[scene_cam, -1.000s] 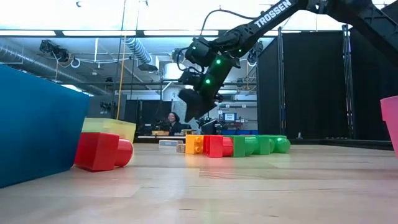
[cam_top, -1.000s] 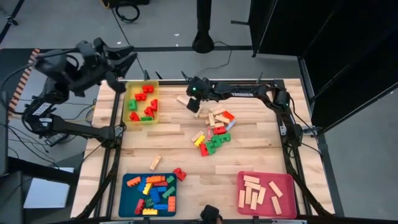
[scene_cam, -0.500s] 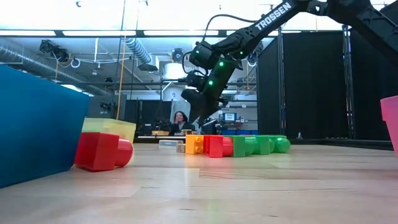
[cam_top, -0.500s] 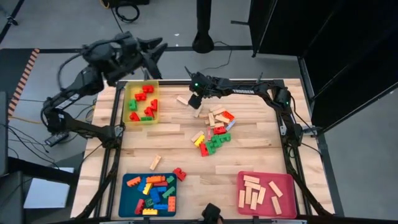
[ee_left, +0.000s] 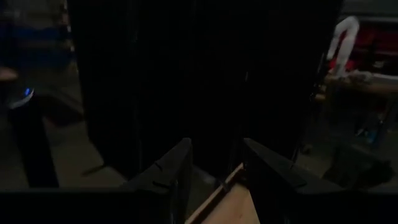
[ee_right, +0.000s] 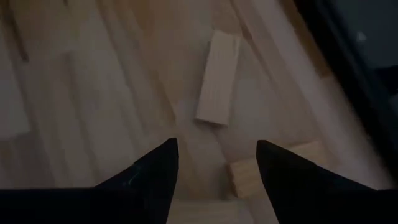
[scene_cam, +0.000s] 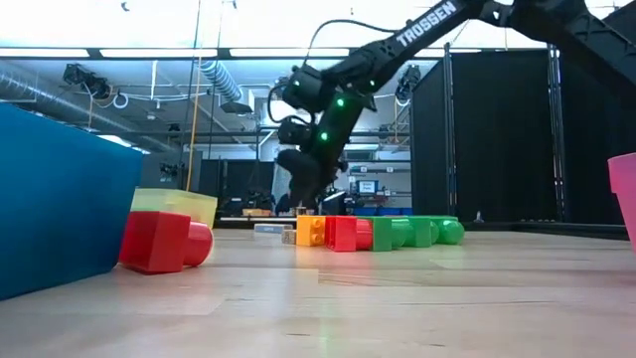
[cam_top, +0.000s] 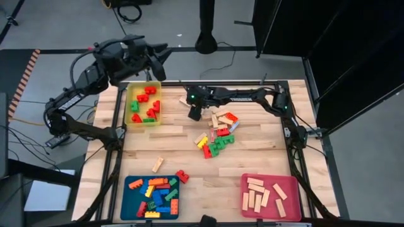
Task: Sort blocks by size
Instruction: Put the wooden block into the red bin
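- The blocks [cam_top: 216,133] still to be sorted lay heaped at the middle of the table [cam_top: 265,157], with a few pale wooden bars [cam_top: 184,101] loose on the heap's far side, toward the yellow tray [cam_top: 128,106].
- One of those bars [ee_right: 218,77] lay just ahead of my right gripper [cam_top: 194,113], a second piece just beside it; neither was touching my fingers [ee_right: 152,180].
- Over the last second I had brought that gripper down and toward the table's near side, over the loose bars, and had narrowed my jaws; they were still apart, pinching nothing.
- My left gripper [cam_top: 159,53] had swung from the tray's outer side to beyond its far edge, off the table, jaws part open and empty.
- I judged this the approach to a bar bound for the pink tray [cam_top: 270,195], where other bars already lay; the blue tray [cam_top: 151,197] held studded bricks.
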`<action>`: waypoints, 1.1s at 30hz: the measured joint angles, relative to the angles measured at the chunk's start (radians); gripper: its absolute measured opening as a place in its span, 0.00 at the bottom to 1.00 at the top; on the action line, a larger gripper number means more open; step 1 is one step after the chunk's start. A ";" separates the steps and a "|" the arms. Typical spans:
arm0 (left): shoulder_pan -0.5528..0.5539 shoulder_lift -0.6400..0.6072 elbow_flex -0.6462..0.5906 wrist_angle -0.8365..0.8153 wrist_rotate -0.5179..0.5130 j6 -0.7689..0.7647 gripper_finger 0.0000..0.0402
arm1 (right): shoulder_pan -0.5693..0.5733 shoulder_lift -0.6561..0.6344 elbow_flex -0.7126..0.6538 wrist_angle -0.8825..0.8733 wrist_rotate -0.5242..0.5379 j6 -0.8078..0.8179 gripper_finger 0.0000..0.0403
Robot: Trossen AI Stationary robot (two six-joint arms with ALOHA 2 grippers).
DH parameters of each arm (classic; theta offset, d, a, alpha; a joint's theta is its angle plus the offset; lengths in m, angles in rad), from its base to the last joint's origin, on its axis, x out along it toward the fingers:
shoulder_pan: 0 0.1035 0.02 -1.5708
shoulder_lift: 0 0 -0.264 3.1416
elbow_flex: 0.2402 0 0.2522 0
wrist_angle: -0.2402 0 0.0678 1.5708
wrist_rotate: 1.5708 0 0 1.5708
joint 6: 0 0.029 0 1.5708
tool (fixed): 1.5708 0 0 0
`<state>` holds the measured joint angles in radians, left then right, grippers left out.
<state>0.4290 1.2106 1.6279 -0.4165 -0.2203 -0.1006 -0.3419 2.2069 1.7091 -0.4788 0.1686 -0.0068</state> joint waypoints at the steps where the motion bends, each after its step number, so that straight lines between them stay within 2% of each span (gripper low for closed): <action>1: 0.002 0.000 0.000 -0.020 0.000 -0.013 0.36 | 0.007 0.000 0.022 -0.035 0.012 -0.020 0.57; 6: 0.002 -0.001 0.000 -0.114 0.016 -0.035 0.36 | 0.038 0.000 0.160 -0.315 0.035 -0.035 0.57; 9: 0.002 -0.001 0.000 -0.171 0.016 -0.021 0.36 | 0.052 -0.001 0.162 -0.317 0.058 0.011 0.57; 11: 0.003 -0.001 0.000 -0.202 0.013 0.016 0.36 | 0.055 0.000 0.160 -0.322 0.024 0.026 0.56; 13: 0.002 -0.001 0.000 -0.197 0.016 0.041 0.36 | 0.053 -0.018 0.176 -0.333 -0.063 0.025 0.55; 15: 0.004 -0.024 -0.003 -0.133 0.061 0.045 0.36 | 0.060 -0.055 0.229 -0.338 -0.148 0.017 0.54; 17: 0.004 -0.071 0.005 -0.017 0.118 0.055 0.36 | 0.072 -0.130 0.296 -0.352 -0.166 0.003 0.53; 20: 0.003 -0.143 0.062 0.098 0.167 0.107 0.36 | 0.088 -0.276 0.414 -0.341 -0.105 -0.078 0.52; 23: 0.003 -0.208 0.131 0.115 0.223 0.156 0.36 | 0.093 -0.405 0.513 -0.333 -0.004 -0.211 0.51; 26: 0.003 -0.270 0.188 0.158 0.277 0.138 0.36 | 0.110 -0.533 0.581 -0.292 0.112 -0.291 0.50; 30: 0.003 -0.340 0.261 0.220 0.287 0.118 0.36 | 0.130 -0.728 0.631 -0.174 0.190 -0.359 0.50; 33: 0.003 -0.378 0.315 0.217 0.255 0.125 0.36 | 0.137 -0.845 0.634 -0.072 0.222 -0.362 0.50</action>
<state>0.4320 0.8324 1.9431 -0.1993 0.0344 0.0247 -0.2046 1.3621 2.3434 -0.5506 0.3908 -0.3684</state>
